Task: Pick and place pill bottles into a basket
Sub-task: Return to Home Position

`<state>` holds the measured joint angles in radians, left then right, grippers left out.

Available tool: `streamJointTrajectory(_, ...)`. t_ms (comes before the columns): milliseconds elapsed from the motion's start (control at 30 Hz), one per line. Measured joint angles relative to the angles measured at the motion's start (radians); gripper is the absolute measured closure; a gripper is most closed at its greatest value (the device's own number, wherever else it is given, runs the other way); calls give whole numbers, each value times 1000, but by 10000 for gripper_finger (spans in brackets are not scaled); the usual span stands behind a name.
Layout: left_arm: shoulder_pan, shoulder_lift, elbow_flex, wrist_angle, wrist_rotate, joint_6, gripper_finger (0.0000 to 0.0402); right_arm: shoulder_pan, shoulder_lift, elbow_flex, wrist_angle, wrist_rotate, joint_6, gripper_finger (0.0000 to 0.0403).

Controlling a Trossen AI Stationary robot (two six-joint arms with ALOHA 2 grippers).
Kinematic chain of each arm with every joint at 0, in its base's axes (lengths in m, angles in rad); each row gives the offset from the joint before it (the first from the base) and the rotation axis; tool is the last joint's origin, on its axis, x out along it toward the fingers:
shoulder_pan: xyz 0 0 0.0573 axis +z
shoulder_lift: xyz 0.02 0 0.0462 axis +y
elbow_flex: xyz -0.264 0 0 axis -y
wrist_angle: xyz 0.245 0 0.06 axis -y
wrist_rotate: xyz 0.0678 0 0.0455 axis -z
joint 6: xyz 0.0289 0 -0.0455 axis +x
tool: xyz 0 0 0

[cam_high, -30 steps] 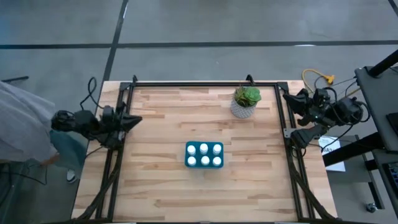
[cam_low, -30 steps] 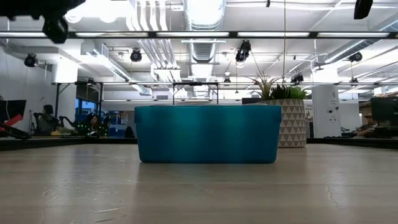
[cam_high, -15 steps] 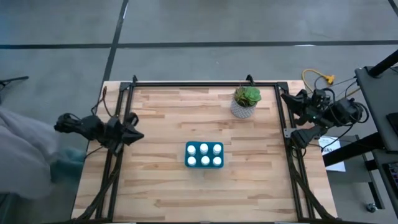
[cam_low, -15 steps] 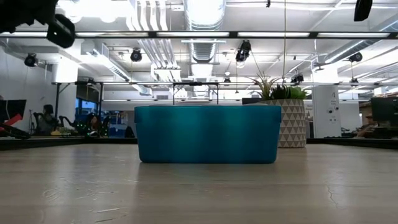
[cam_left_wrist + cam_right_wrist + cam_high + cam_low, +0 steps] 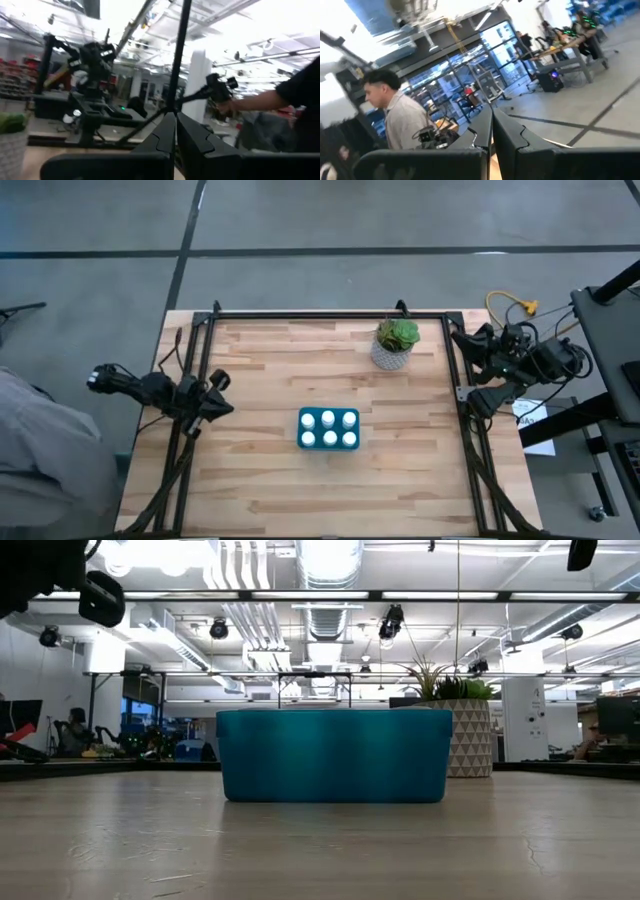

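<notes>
While both arms hang at the sides of the table [image 5: 260, 490], the items read from the left.

- Person [image 5: 40, 455]: grey clothing, at the left edge, close behind the left arm. Judged the main hazard, since an outward swing of that arm could brush them.
- Left gripper [image 5: 214, 402]: at the table's left edge, fingers closed together, holding nothing.
- Basket [image 5: 301, 430]: teal, mid-table, well apart from both arms.
- Pill bottles [image 5: 329, 420]: six, upright inside the basket, two rows of three.
- Plant pot [image 5: 392, 356]: white, toward the far edge, blocks nothing.
- Right gripper [image 5: 460, 338]: at the right edge, fingers pressed together, empty.
</notes>
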<state>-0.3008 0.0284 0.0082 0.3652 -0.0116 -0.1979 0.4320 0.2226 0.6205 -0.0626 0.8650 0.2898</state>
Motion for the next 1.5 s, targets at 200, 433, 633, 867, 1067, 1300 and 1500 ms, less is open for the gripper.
streamJointTrajectory(200, 0, 2, 0, -112, 5, -86, 401, 0, -12, -14, 1, -61, -108, 394)
streamJointTrajectory(433, 0, 9, -1, -286, -87, -240, 401, 0, -104, -115, -1, -188, -97, 395)
streamJointTrajectory(633, 0, 50, 0, -325, -115, -211, 401, -1, -223, -193, 13, -263, -143, 395)
streamJointTrajectory(867, 0, 100, -1, -323, -120, -210, 401, -2, -222, -248, 20, -421, -215, 395)
streamJointTrajectory(1067, 0, 136, -1, -323, -121, -210, 401, -3, -222, -362, 80, -458, -214, 395)
streamJointTrajectory(1300, 0, 166, -1, -323, -121, -210, 401, -3, -221, -518, 235, -553, -228, 395)
streamJointTrajectory(1500, 0, 188, -2, -322, -120, -209, 402, -2, -222, -612, 367, -590, -260, 395)
